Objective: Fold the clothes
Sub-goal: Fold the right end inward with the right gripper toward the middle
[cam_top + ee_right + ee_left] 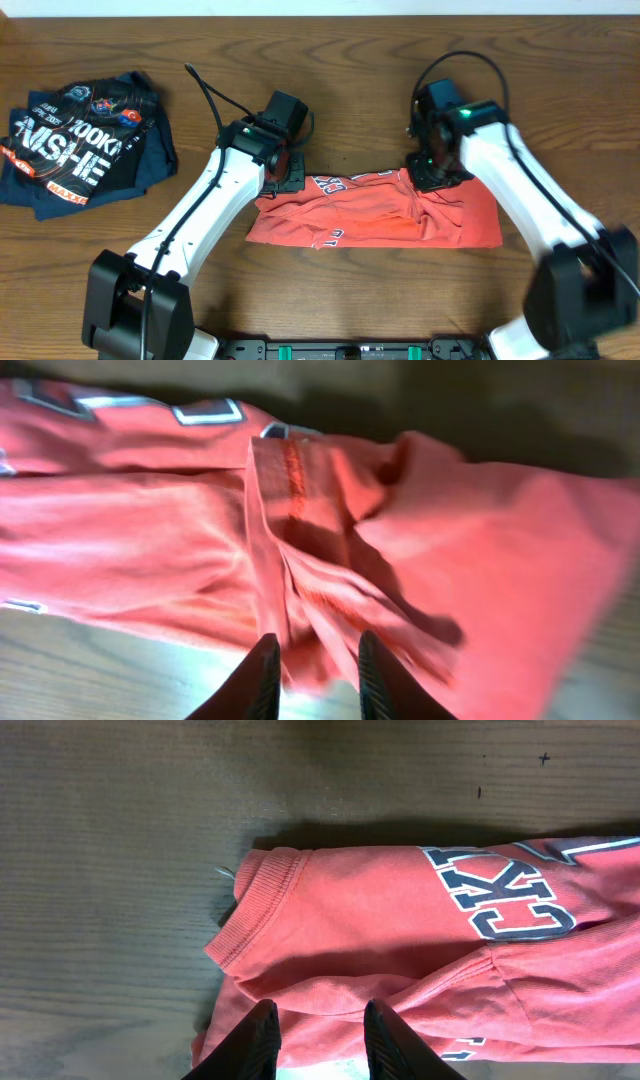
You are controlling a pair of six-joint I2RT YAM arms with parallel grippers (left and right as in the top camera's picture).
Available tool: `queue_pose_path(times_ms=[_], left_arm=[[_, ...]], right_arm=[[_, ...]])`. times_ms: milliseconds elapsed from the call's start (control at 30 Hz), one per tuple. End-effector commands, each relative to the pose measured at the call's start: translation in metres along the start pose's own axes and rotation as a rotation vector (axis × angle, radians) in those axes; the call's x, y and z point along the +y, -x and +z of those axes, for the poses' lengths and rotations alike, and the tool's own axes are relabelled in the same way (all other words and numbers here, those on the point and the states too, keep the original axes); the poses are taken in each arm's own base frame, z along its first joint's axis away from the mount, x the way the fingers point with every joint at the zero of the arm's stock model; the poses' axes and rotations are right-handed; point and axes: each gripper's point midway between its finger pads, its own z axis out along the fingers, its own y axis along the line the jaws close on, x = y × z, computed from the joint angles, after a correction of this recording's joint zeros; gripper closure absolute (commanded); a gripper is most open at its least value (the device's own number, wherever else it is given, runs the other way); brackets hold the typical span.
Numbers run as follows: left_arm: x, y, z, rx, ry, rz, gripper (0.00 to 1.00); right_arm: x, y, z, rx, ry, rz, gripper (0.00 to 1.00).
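Observation:
The clothes, a coral-red T-shirt, lie folded into a long strip in the middle of the table, with white-and-dark lettering showing along the far edge. My left gripper hovers over the strip's left end by the ribbed collar. In the left wrist view that gripper is open, with flat cloth under the gap. My right gripper is over the strip's right part. Seen from the right wrist, it is open astride a raised, rumpled fold of the shirt, and nothing is pinched.
A dark navy garment with white and orange lettering lies crumpled at the far left. The wooden table shows bare in front of the shirt. Both arms reach in from the near edge, with cables looping above the wrists.

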Motion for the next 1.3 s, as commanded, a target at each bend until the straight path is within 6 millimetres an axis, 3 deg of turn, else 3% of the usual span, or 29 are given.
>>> queue_pose_path(times_ms=[0, 200, 367, 667, 800, 900, 967, 1067, 1267], left_arm=[[0.002, 0.001, -0.006, -0.017, -0.002, 0.009, 0.69], [0.002, 0.001, -0.006, -0.017, -0.002, 0.009, 0.69], [0.002, 0.001, -0.006, -0.016, -0.002, 0.009, 0.69], [0.002, 0.001, -0.006, -0.016, -0.002, 0.009, 0.69], [0.002, 0.001, -0.006, -0.017, -0.002, 0.009, 0.69], [0.002, 0.001, -0.006, -0.017, -0.002, 0.009, 0.69], [0.002, 0.001, -0.006, -0.017, -0.002, 0.009, 0.69], [0.002, 0.001, -0.006, -0.017, -0.002, 0.009, 0.69], [0.002, 0.001, -0.006, -0.016, -0.002, 0.009, 0.69]], right_arm=[[-0.026, -0.001, -0.023, -0.059, -0.104, 0.082, 0.72], [-0.071, -0.029, -0.018, 0.036, -0.253, 0.271, 0.75], [-0.082, -0.043, 0.006, 0.065, -0.256, 0.351, 0.79], [-0.041, -0.067, 0.059, 0.110, -0.086, 0.290, 0.79], [0.002, -0.060, 0.071, 0.079, 0.117, 0.157, 0.79], [0.044, -0.048, 0.066, 0.025, 0.322, 0.009, 0.79], [0.060, -0.044, 0.061, -0.003, 0.391, -0.050, 0.79], [0.065, -0.042, 0.061, -0.015, 0.392, -0.075, 0.79], [0.050, -0.036, 0.058, -0.038, 0.309, -0.065, 0.78]])
